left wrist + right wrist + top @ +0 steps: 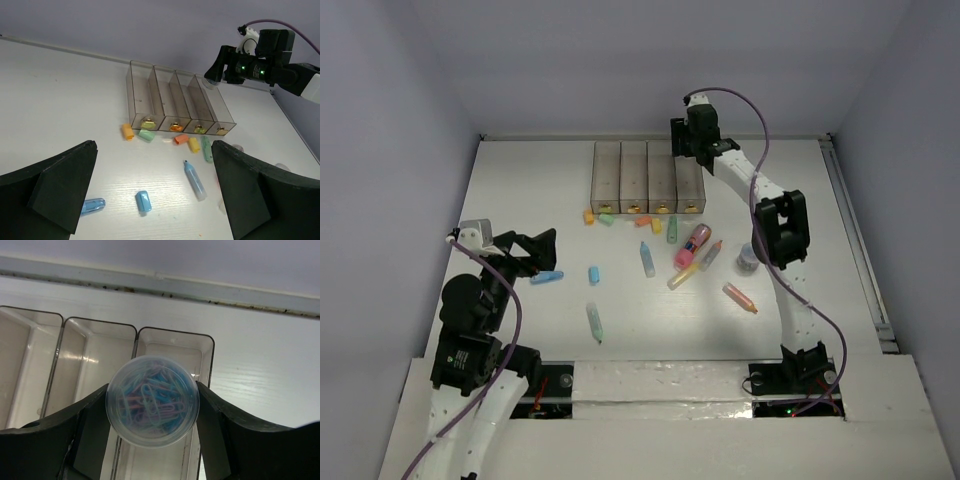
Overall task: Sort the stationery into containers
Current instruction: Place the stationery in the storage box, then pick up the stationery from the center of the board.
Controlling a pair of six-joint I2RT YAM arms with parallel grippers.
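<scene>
The four joined clear brownish containers (648, 178) stand at the back middle; they also show in the left wrist view (175, 107). My right gripper (695, 140) hovers over the rightmost bin (172, 337), shut on a round clear tub of coloured paper clips (152, 401). My left gripper (535, 248) is open and empty above the table's left side. Between its fingers lie a blue cap (143, 200) and a blue marker (194, 180). Orange (128, 132), green (146, 135) and yellow (194, 144) caps lie in front of the bins.
More pieces lie scattered mid-table: a pink marker (692, 245), a yellow marker (682, 276), an orange-pink marker (740, 298), a green marker (594, 322) and a second round tub (748, 258) beside the right arm. A rail (855, 250) runs along the right edge.
</scene>
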